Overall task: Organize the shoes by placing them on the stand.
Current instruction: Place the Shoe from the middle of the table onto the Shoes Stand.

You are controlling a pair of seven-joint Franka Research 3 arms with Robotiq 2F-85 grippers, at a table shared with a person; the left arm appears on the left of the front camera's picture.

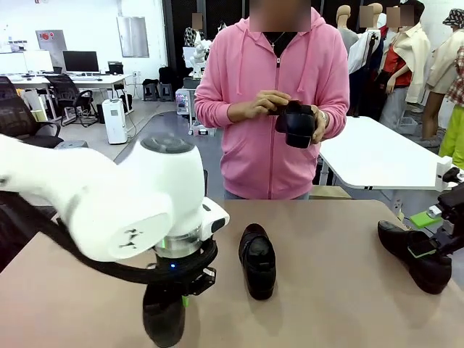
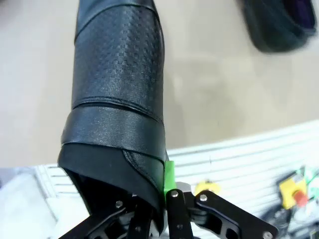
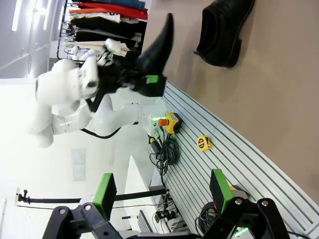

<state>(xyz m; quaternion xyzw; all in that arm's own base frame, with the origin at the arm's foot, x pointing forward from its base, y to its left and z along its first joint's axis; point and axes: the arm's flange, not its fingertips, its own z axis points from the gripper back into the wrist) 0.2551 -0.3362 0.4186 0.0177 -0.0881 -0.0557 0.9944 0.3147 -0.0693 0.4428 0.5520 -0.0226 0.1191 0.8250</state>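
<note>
Down at seven o'clock, the left gripper is clamped on the heel rim of the first shoe, one green pad outside the leather, toe pointing down. Moving right, near six o'clock on the table, the second shoe lies flat, toe away from the robot. Up at twelve, the person's hands grasp the third shoe. Out at four o'clock, the right gripper gapes wide, nothing between its fingers. The fourth shoe lies just beside it; touching or not, can't tell.
</note>
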